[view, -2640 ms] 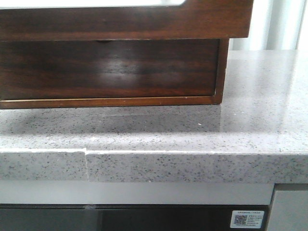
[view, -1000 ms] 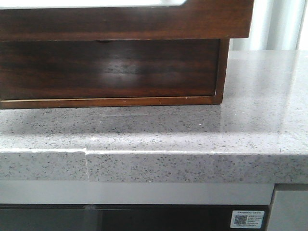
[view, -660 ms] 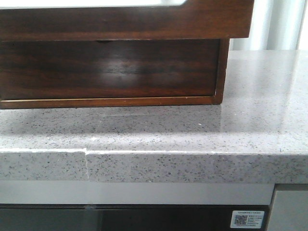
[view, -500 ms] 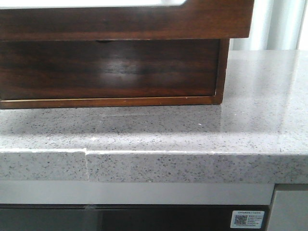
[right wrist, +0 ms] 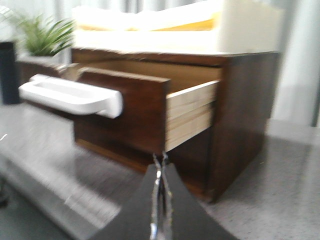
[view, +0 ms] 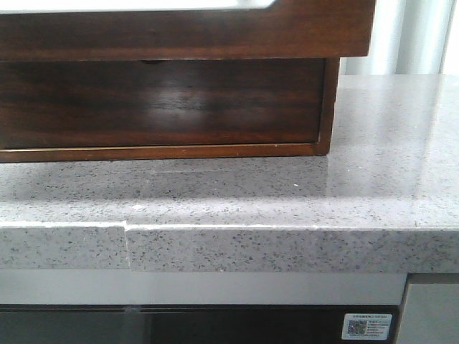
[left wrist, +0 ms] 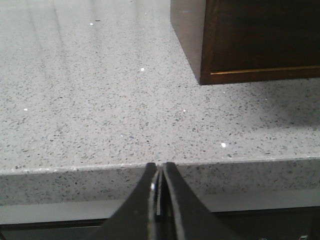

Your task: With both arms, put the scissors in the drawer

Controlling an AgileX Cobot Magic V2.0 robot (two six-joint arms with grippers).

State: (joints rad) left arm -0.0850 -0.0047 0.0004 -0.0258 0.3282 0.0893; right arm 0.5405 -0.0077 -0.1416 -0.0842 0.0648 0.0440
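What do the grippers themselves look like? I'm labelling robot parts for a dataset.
Only the fingertips show, in the wrist views. The left gripper has two dark, nearly black fingers, broad low down and narrowing to slim tips. The right gripper looks the same, blurred. No cables, markings or arm links are in view.

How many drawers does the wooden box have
2. The upper drawer is pulled out, with a white handle. The lower drawer sits shut beneath it. No scissors show in any view.

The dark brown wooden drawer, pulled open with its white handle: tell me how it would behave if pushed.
The drawer would probably slide straight back, since it sits squarely in the dark wooden box. It looks rigid, with thick pale side boards. Its glossy front may be slippery.
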